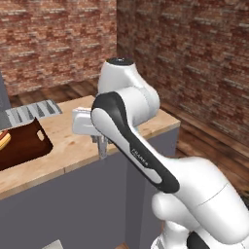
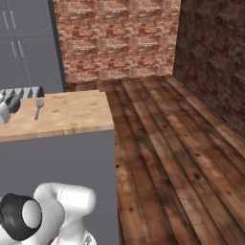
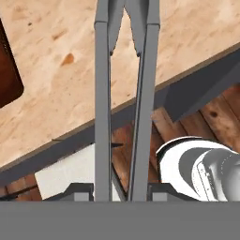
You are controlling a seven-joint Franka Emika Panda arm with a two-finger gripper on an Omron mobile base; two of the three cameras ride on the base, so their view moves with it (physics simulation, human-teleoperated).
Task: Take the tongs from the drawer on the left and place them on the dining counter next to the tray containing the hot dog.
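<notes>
- Running up the middle of the hand view, the tongs (image 3: 123, 93) are seen as two long grey metal arms that start between the two dark fingers (image 3: 77, 191) at the bottom edge and lean toward each other near the top.
- The tongs are gripped by the fingers, which are closed against the outer sides of the two arms.
- In the left base view the gripper (image 1: 102, 146) is seen hanging just past the near edge of the counter (image 1: 73, 146), below the white hand, with a short grey length of the tongs between the fingers.
- The far part of the tongs is held over the light wood top; the near part is held over the grey side of the counter and the wooden floor (image 3: 220, 112).
- A dark brown tray (image 1: 24, 143) is set on the counter to the left of the gripper, apart from it, with a hand slot cut in its right end.
- The hot dog (image 1: 4, 140) is seen on the tray at the left edge of that view.
- In the hand view a corner of the tray (image 3: 9, 75) is seen at the left edge, apart from the tongs.
- In the right base view a fork (image 2: 38, 108) is seen lying on the counter near its far left.
- Brick walls (image 2: 115, 38) are seen behind the counter.
</notes>
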